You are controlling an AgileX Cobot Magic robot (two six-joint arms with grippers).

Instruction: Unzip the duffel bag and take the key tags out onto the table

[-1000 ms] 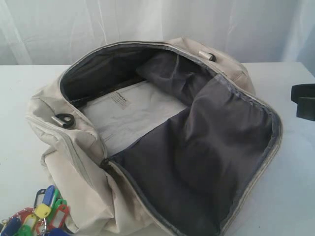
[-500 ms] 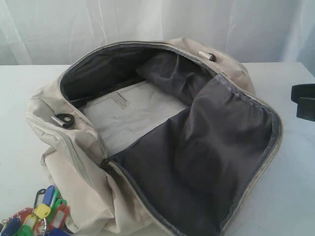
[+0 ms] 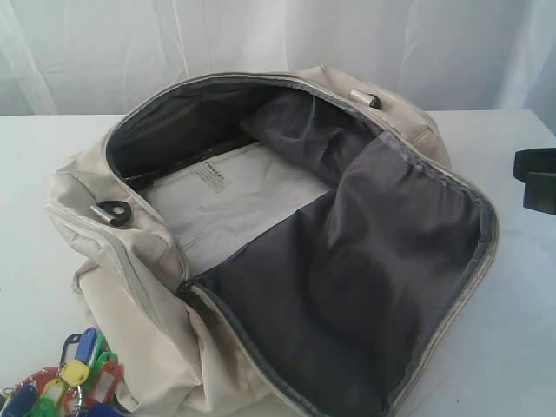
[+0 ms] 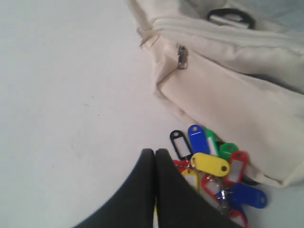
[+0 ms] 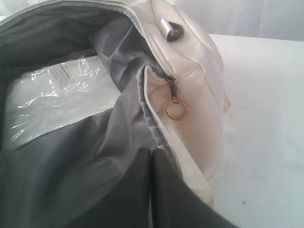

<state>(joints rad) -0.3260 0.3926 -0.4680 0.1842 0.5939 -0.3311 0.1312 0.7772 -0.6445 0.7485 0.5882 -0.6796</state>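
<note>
Jaws pressed together: left gripper (image 4: pixel 154 153), right gripper (image 5: pixel 151 152) | duffel bag (image 3: pixel 130 295) unzipped, gaping, on table (image 3: pixel 35 217) | key tags (image 4: pixel 209 164) on table against bag | bag and tags not moved since earlier frames

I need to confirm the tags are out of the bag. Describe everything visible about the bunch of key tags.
The key tags are a bunch of small glossy plastic tags in blue, yellow, green and red, plus one black-framed, joined by metal rings. They lie fanned out flat on the white table, outside the duffel bag and against its cream side. The shut left gripper hangs beside them, not gripping them.
</note>
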